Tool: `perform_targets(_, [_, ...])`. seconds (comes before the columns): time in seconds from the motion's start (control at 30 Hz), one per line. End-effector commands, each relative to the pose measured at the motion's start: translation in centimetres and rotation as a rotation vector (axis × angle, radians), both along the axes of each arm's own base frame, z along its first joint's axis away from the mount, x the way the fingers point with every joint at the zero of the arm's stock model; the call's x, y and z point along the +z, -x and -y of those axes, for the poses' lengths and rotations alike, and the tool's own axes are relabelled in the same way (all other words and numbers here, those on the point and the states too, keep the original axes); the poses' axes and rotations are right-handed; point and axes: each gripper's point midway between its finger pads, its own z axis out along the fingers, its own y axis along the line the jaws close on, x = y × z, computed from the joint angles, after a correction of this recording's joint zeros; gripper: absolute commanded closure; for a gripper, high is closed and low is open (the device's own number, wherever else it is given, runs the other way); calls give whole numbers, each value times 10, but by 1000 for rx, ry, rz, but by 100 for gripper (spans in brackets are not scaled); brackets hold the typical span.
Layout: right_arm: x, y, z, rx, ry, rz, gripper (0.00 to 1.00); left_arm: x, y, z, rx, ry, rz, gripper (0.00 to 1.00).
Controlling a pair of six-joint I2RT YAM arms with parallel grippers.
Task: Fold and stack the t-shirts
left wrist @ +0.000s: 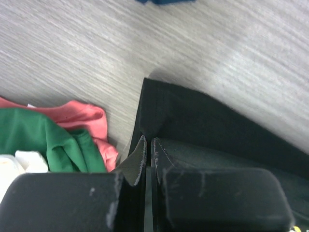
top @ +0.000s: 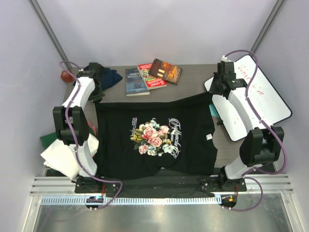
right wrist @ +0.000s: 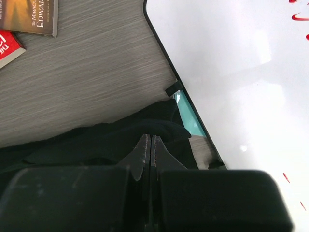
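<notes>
The large black t-shirt with the pink-and-white rose print (top: 155, 159) is lying spread flat, print up, across the middle of the grey wood-grain table (top: 193, 82). The left gripper (left wrist: 147, 145) is pinching the shirt's far left corner, jaws pressed together on the cloth. The right gripper (right wrist: 150, 145) is doing the same at the far right edge, just beside the white board (top: 260, 96). I'd say no fold is made in it yet. A crumpled navy shirt (top: 110, 76) is waiting at the back near the printed books (top: 152, 75). The folded white shirt (top: 63, 157) and green shirt (top: 48, 139) are sitting at the left, so much of the work is done.
</notes>
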Motion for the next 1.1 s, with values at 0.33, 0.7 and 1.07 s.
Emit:
perform_targets(0.33, [14, 38, -8, 30, -73, 18, 99, -4, 43, 0, -4, -57, -108, 100])
perform_targets(0.7, [-26, 69, -8, 18, -85, -84, 99, -13, 55, -10, 24, -108, -135, 100])
perform_targets(1.07, [-74, 72, -6, -28, -87, -230, 99, -40, 61, -8, -5, -97, -236, 100])
